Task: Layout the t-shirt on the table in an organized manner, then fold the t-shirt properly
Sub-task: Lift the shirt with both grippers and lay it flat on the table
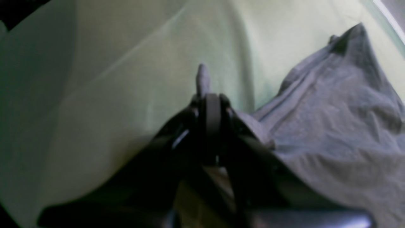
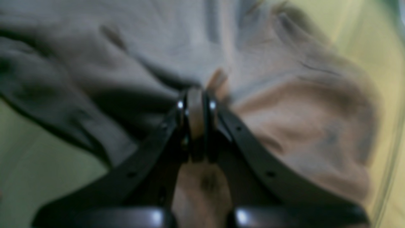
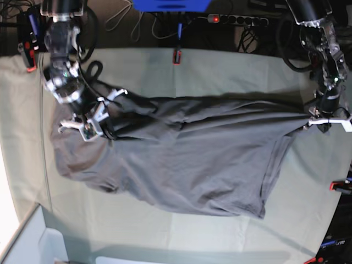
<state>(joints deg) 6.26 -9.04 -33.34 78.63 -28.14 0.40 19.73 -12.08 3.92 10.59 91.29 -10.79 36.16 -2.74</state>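
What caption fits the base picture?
Both grippers, left and right, pinch the grey t-shirt on the table.

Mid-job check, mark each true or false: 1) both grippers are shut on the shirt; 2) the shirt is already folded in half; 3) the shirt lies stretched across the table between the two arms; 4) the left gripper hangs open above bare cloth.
1) True: the right gripper and the left gripper each pinch the t-shirt.
2) False: it lies spread out and wrinkled, not folded.
3) True: it spans the table from one gripper to the other.
4) False: it is shut on a shirt edge.
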